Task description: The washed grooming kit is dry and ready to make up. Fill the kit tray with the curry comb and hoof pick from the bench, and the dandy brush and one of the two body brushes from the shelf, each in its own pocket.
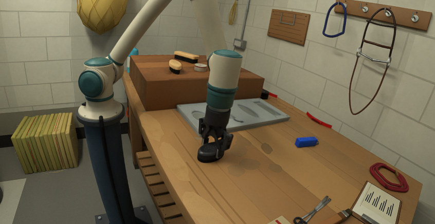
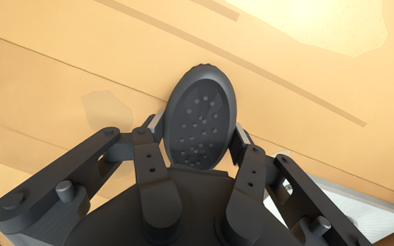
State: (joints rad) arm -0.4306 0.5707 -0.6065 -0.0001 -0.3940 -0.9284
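Note:
The black oval curry comb (image 1: 210, 153) (image 2: 200, 117) lies on the bench in front of the kit tray, and my gripper (image 1: 215, 143) (image 2: 199, 134) stands over it, closed on its sides. The grey kit tray (image 1: 234, 113) lies behind it with several empty pockets. On the brown shelf box (image 1: 188, 79) lie a long dandy brush (image 1: 186, 56) and an oval body brush (image 1: 175, 66). The hoof pick and the second body brush are not visible.
A small round tin (image 1: 200, 67) stands on the shelf box. A blue block (image 1: 306, 141) lies on the bench to the right. A red rope coil (image 1: 388, 177), a clipboard (image 1: 377, 204) and scissors (image 1: 313, 213) lie at the near right end.

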